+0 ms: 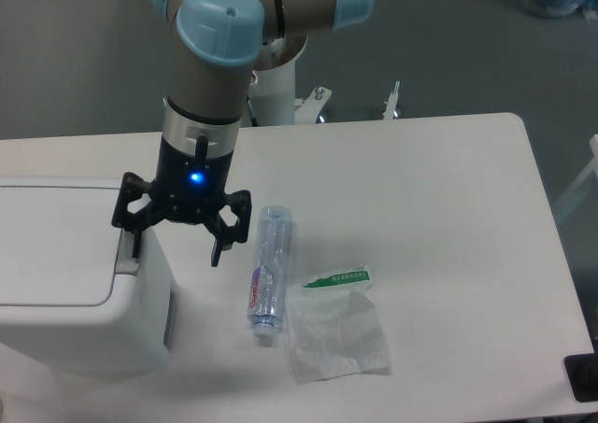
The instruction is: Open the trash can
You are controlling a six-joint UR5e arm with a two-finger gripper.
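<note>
The white trash can [65,283] stands at the left of the table, its flat lid [56,246] down. A grey push-button strip [127,251] runs along its right edge. My gripper [176,247] hangs over the can's right edge with its jaws wide apart. One fingertip [134,246] is at the button strip; I cannot tell whether it touches. The other fingertip [217,255] hangs beyond the can's side, above the table. The gripper holds nothing.
A clear plastic bottle [269,274] lies on the white table [439,218] just right of the gripper. A crumpled clear wrapper with a green strip [338,334] lies beside it. A white robot base [280,91] stands at the table's back edge.
</note>
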